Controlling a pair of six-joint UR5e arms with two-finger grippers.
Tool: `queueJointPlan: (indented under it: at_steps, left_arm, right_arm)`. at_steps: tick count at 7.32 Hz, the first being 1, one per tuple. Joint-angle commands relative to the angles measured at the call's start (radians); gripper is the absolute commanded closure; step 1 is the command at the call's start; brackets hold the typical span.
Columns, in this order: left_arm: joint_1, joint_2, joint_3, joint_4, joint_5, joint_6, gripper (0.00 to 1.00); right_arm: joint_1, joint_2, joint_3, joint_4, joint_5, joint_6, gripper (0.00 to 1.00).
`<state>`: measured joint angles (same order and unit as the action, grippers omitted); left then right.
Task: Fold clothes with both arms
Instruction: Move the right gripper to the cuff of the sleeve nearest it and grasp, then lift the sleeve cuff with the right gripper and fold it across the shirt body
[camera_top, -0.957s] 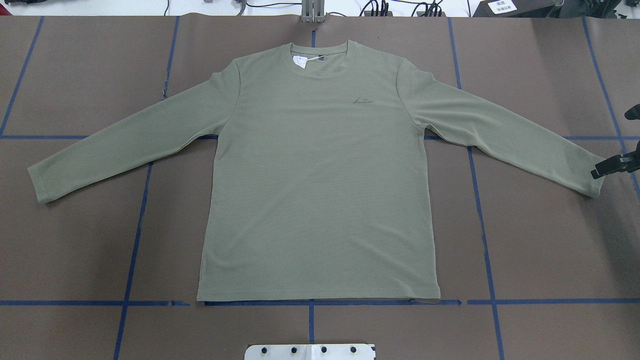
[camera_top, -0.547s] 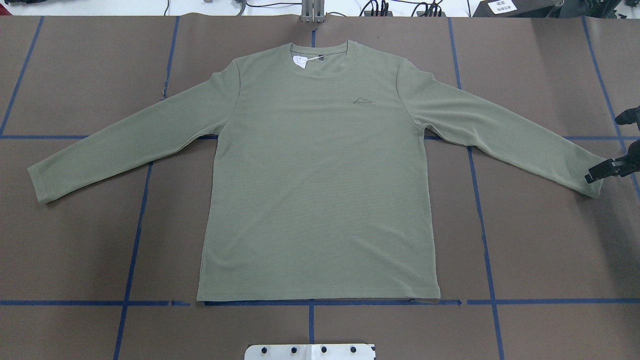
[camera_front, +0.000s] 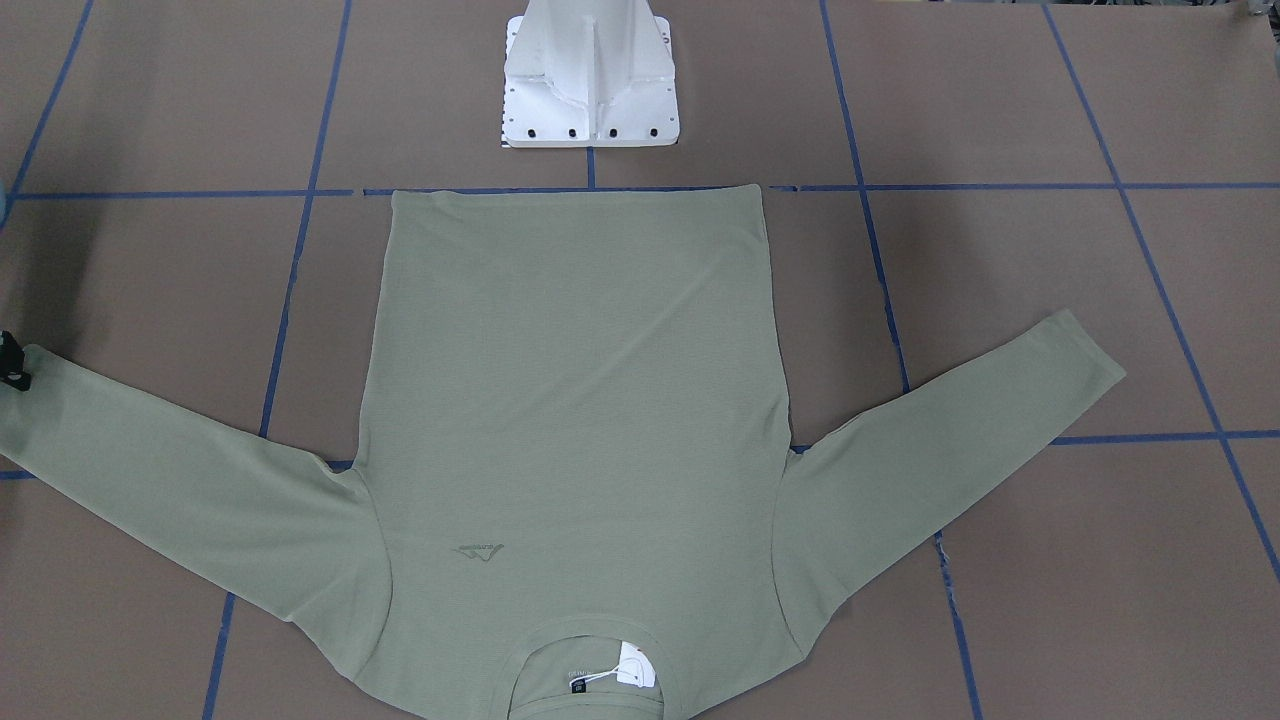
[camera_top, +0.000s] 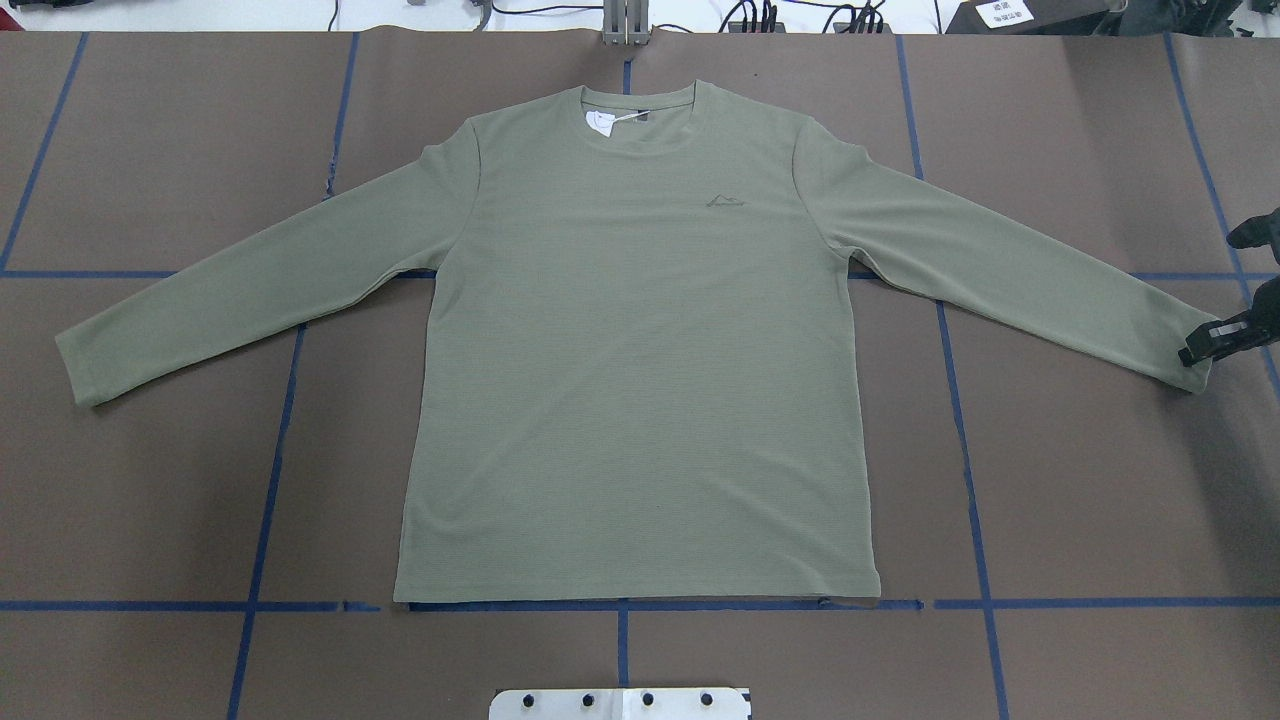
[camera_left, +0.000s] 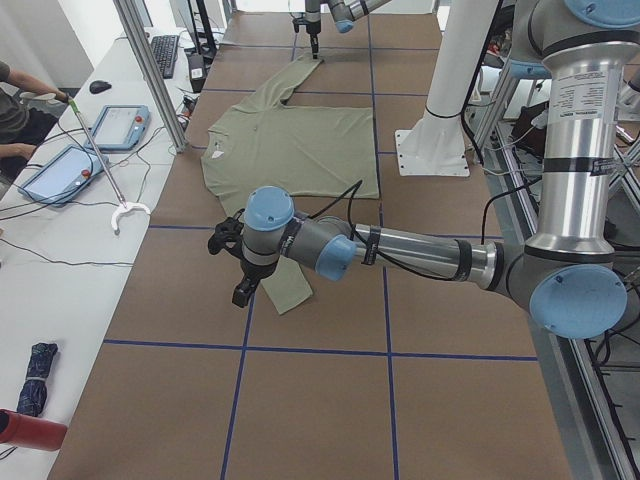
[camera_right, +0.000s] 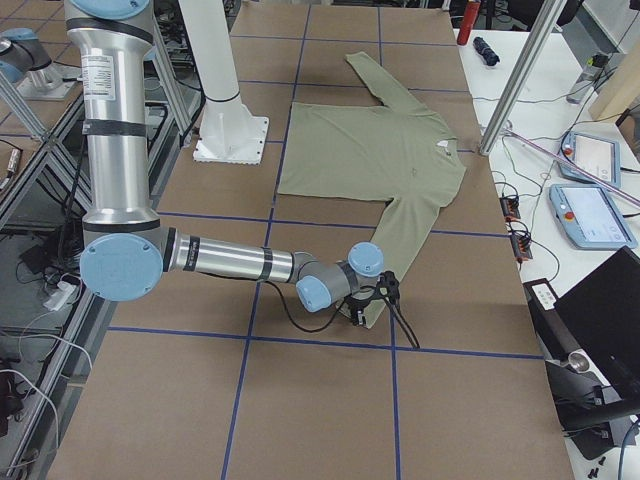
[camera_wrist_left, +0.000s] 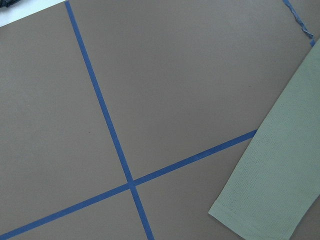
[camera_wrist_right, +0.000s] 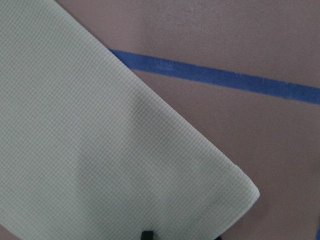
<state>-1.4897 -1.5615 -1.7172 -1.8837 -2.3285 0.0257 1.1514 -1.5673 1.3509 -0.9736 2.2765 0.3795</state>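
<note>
Sage-green long-sleeved knit shirt (camera_top: 640, 350) lies flat, face up, on brown paper-covered table (camera_top: 1100, 500), hem nearest robot. Black two-finger right gripper (camera_top: 1212, 342) at right cuff (camera_wrist_right: 220, 200); jaws half open. Black left gripper (camera_left: 240, 285) hovers near left cuff (camera_wrist_left: 260, 215); jaw gap unreadable. Judgement: pinch each cuff square across its stitched edge, lift low, carry inward. Bare paper flanks both sleeves; collar (camera_top: 640, 110) lies near table's far edge.
</note>
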Motion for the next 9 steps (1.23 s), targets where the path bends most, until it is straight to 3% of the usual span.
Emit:
queueJointPlan:
  at_steps: [1, 3, 5, 6, 9]
  left_arm:
    - [-0.001, 0.0, -0.001, 0.0, 0.0, -0.001, 0.0]
    - [-0.001, 0.0, -0.001, 0.0, 0.0, -0.001, 0.0]
    - [-0.001, -0.003, -0.001, 0.0, 0.0, -0.001, 0.0]
    - [-0.001, -0.003, -0.001, 0.0, 0.0, -0.001, 0.0]
    - [-0.001, -0.003, -0.001, 0.002, -0.002, -0.001, 0.0]
  right_arm:
    - [0.001, 0.007, 0.011, -0.002, 0.0, -0.002, 1.0]
    - [0.005, 0.009, 0.052, -0.004, 0.024, 0.001, 1.0]
    - [0.074, 0.062, 0.073, -0.007, 0.189, 0.005, 1.0]
    - [0.074, 0.117, 0.073, -0.014, 0.205, 0.006, 1.0]
    - [0.029, 0.432, 0.071, -0.251, 0.244, 0.112, 1.0]
